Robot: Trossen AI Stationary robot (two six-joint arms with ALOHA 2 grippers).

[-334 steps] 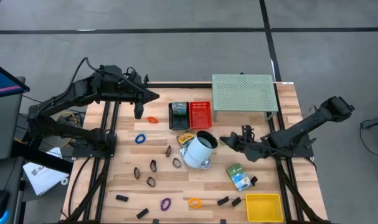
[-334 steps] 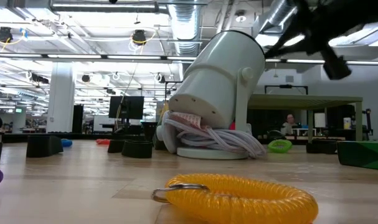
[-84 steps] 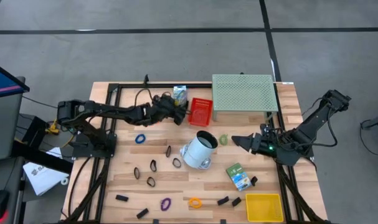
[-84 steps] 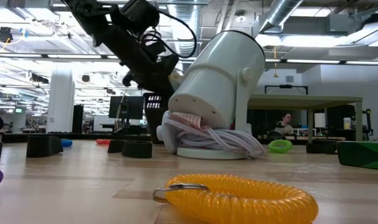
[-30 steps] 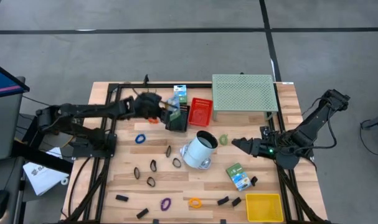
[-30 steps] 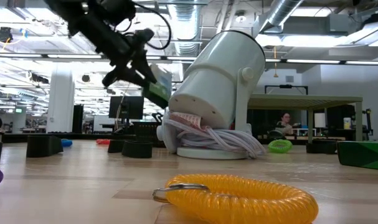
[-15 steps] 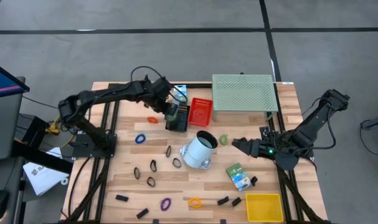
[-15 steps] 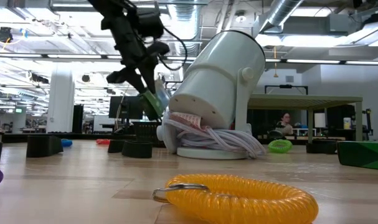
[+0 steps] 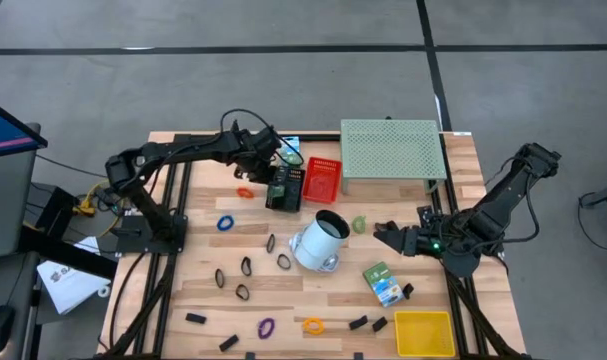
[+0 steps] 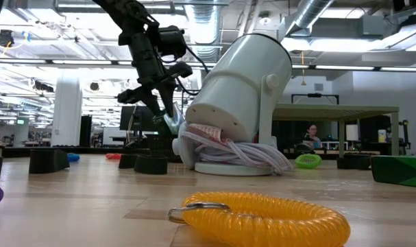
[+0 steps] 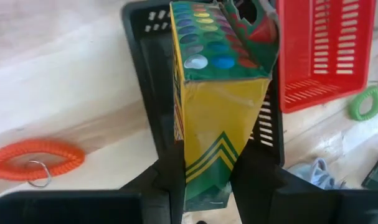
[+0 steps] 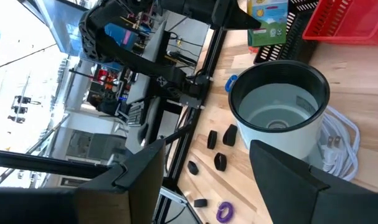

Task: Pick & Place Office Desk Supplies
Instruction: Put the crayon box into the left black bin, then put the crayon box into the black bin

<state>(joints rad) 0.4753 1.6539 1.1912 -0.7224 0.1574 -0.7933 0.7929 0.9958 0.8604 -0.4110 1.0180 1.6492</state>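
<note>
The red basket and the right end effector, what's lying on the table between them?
In the high view, a green coil ring lies on the wood between the red basket and the right end effector; the white desk lamp sits just beside that line.

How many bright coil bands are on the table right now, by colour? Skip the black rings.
Orange coil band: 1
Blue coil band: 1
Green coil band: 1
Purple coil band: 1
Yellow coil band: 1
Total: 5
</note>
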